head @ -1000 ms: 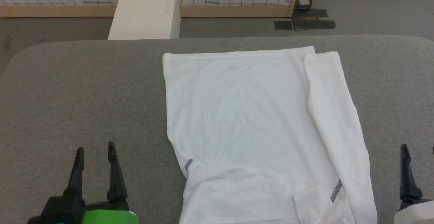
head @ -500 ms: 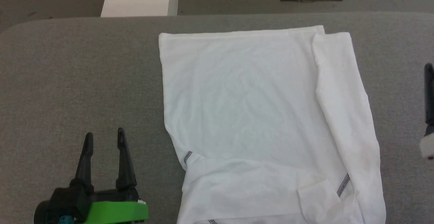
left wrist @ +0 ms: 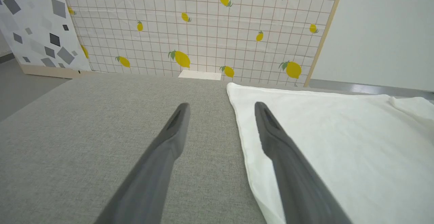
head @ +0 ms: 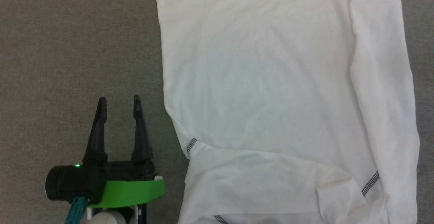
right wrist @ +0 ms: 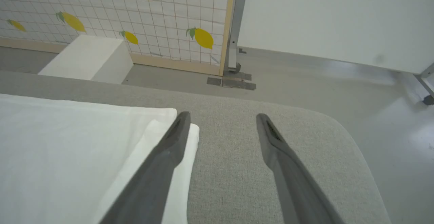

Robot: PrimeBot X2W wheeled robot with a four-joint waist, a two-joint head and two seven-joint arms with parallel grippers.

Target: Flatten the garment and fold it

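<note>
The white T-shirt [head: 271, 92] lies flat on the grey padded table [head: 67, 47], its right side folded inward as a long strip and its near part folded over, with zigzag stitching showing at the near corners. My left gripper [head: 118, 99] hovers open just left of the shirt's left edge, nothing between its fingers. In the left wrist view the left gripper [left wrist: 220, 106] straddles the T-shirt [left wrist: 339, 142] edge. In the right wrist view my right gripper [right wrist: 222, 116] is open above the far right corner of the T-shirt [right wrist: 67, 142], its left finger [right wrist: 159, 163] over the folded strip.
A rigid white box [right wrist: 88, 59] stands on the floor beyond the table's far edge, before a lemon-patterned grid screen [left wrist: 203, 27]. The table's rounded far right corner [right wrist: 335, 129] drops to grey floor. Bare padding stretches left of the shirt.
The head camera has tilted down and closer, so the box and floor left the picture. The left gripper stands nearer the shirt's left edge; the right gripper has moved out of the head view.
</note>
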